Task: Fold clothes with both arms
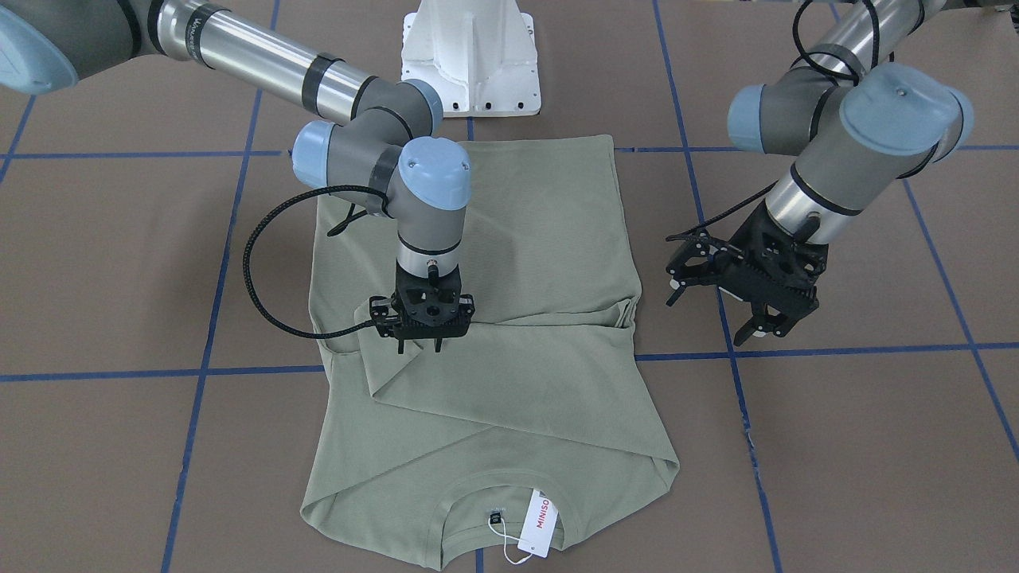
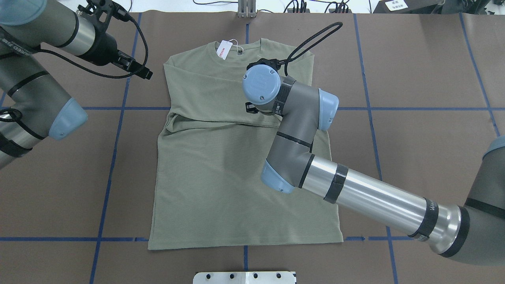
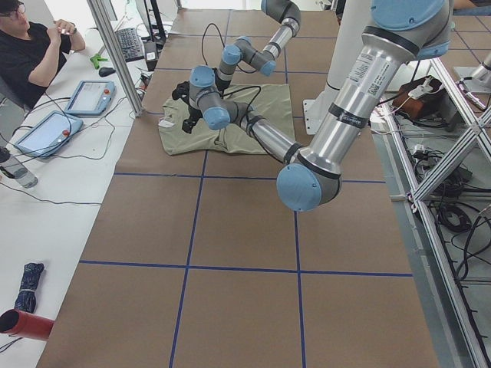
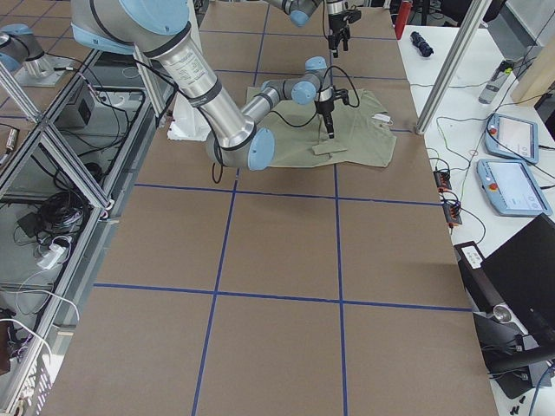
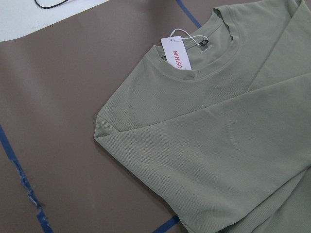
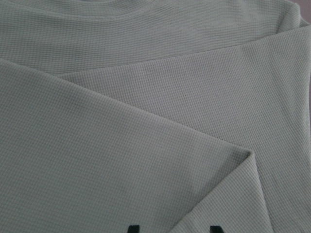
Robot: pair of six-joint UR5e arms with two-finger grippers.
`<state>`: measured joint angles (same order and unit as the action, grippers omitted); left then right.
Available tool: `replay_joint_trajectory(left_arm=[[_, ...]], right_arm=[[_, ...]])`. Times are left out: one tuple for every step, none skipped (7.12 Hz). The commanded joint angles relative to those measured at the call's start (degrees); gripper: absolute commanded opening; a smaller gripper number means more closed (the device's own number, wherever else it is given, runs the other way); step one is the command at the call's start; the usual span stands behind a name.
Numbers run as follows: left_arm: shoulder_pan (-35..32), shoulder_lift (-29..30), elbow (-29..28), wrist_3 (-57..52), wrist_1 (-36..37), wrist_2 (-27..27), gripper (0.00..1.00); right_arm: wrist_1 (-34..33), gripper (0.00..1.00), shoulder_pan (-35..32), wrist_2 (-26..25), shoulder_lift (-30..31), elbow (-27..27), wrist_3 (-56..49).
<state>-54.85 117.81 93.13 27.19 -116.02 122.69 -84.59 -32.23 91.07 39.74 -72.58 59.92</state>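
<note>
The sage-green shirt (image 1: 517, 231) lies flat on the brown table, collar away from the robot, with both sleeves folded across the chest. Its white hang tag (image 1: 539, 521) with red lettering rests at the collar. My right gripper (image 1: 419, 347) points down at a slight tilt just over the folded sleeve (image 1: 493, 382), open. In the right wrist view its two black fingertips (image 6: 132, 228) stand apart above the cloth, with nothing held. My left gripper (image 1: 714, 309) hovers open over bare table beside the shirt's edge, tilted. The left wrist view shows the collar and tag (image 5: 177, 56).
The white pedestal base (image 1: 470, 64) stands at the table's robot side, close to the shirt's hem. Blue tape lines (image 1: 836, 350) cross the brown table cover. A person (image 3: 34, 46) sits at a side bench with tablets (image 3: 88, 96) beyond the far end.
</note>
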Motion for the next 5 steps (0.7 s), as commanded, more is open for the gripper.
replay_joint_trajectory(left_arm=[[0.1,-0.2,0.0,0.0,0.0,0.0,1.0],[0.1,-0.2,0.0,0.0,0.0,0.0,1.0],[0.1,-0.2,0.0,0.0,0.0,0.0,1.0],[0.1,-0.2,0.0,0.0,0.0,-0.1,1.0],[0.2,-0.2,0.0,0.0,0.0,0.0,1.0]], right_arm=[[0.0,0.53,0.3,-0.5,0.2,0.5,-1.0],[0.0,0.51,0.3,-0.5,0.5,0.5,-2.3],[0.0,0.46,0.2,-0.5,0.5,0.5,-2.6],[0.0,0.14,0.2,-0.5,0.5,0.5,-2.6],[0.0,0.0,0.2,-0.5,0.5,0.5,-2.5]])
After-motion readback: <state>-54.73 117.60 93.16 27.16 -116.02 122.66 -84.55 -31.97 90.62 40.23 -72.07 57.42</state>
